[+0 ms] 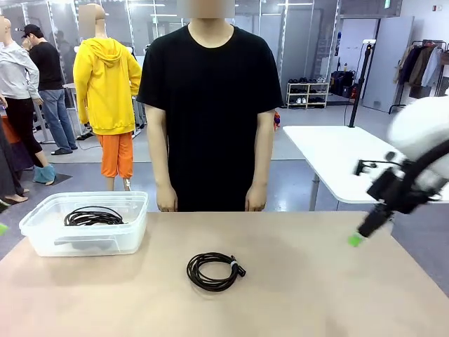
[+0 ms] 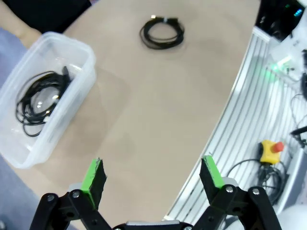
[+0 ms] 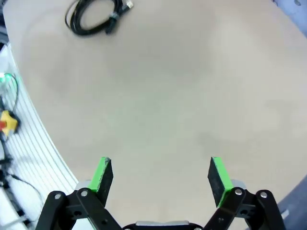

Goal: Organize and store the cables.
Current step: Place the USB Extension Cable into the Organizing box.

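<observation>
You had both pincers released: the left gripper (image 2: 151,175) and right gripper (image 3: 160,175) hung empty. One coiled cable (image 1: 214,270) lay at lower centre on the table (image 1: 316,295); another cable (image 1: 93,217) sat in the clear bin (image 1: 84,239) at left, the person (image 1: 210,112) behind.

1. The table (image 1: 316,295) lies bare around the loose coiled cable (image 1: 215,271); a gripper could come at it from any side.
2. The clear plastic bin (image 1: 42,235) stands at the table's left far corner, open on top, its walls blocking sideways entry; 1 coil (image 1: 92,217) lies inside.
3. The person's hands (image 1: 167,203) hang at the far edge, apart from both cables.
</observation>
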Controlling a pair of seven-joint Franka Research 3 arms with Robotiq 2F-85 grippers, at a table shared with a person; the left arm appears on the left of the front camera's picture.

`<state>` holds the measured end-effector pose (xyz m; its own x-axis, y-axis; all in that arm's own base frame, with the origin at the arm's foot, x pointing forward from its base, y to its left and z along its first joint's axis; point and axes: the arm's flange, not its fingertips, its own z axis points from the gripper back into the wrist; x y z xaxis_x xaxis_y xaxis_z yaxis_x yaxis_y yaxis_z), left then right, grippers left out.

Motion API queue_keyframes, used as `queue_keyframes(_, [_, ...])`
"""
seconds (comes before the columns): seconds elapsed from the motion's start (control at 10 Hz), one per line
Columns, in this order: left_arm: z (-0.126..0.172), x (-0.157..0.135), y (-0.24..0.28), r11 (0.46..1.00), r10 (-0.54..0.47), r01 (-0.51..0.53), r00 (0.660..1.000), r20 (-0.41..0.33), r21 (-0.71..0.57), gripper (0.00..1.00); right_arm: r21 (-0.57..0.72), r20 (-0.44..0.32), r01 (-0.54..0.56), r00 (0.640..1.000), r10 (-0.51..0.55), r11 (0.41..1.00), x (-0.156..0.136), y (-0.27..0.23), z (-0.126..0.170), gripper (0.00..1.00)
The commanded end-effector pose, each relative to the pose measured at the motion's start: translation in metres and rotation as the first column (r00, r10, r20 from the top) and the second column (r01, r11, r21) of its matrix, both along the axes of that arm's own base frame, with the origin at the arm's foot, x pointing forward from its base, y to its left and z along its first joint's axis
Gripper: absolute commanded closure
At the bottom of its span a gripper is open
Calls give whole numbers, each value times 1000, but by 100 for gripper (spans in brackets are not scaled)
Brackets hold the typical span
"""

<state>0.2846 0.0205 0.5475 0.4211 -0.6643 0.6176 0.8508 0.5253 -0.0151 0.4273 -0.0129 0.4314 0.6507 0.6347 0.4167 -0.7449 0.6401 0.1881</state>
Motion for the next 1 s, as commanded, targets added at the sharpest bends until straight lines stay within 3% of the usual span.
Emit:
queue_keyframes(0.0, [-5, 15, -51, 995, -20, 27, 997, -73, 98, 0, 73, 108, -106, 989, 97, 992, -23, -40, -11, 0])
queue_keyframes(0.1, [-11, 30, -82, 991, 10, 3, 995, -100, 136, 0, 84, 165, -156, 976, 141, 984, -40, -60, -11, 0])
queue_keyframes(0.2, [-11, 40, -119, 990, -51, 67, 990, -134, 122, 0, 40, 208, -164, 966, 153, 986, -59, -76, -15, 0])
queue_keyframes(0.3, [-5, 47, -158, 986, -51, 73, 988, -149, 147, 0, 15, 257, -146, 957, 138, 989, -84, -92, -20, 0])
queue_keyframes(0.4, [2, 50, -191, 983, -22, 49, 988, -153, 175, 0, 61, 279, -190, 946, 166, 980, -105, -111, -27, 0])
queue_keyframes(0.5, [5, 49, -224, 985, 36, -13, 991, -130, 173, 0, 117, 286, -193, 946, 153, 974, -125, -135, -40, 0])
queue_keyframes(0.6, [0, 52, -260, 974, 146, -114, 976, -159, 195, 0, 129, 323, -230, 929, 179, 965, -136, -146, -46, 0])
queue_keyframes(0.7, [-12, 57, -284, 965, 170, -131, 972, -163, 225, 0, 172, 421, -233, 896, 143, 957, -153, -162, -48, 0])
queue_keyframes(0.9, [-31, 74, -317, 963, 246, -217, 951, -185, 162, 0, 240, 479, -348, 854, 202, 906, -165, -181, -58, 0])
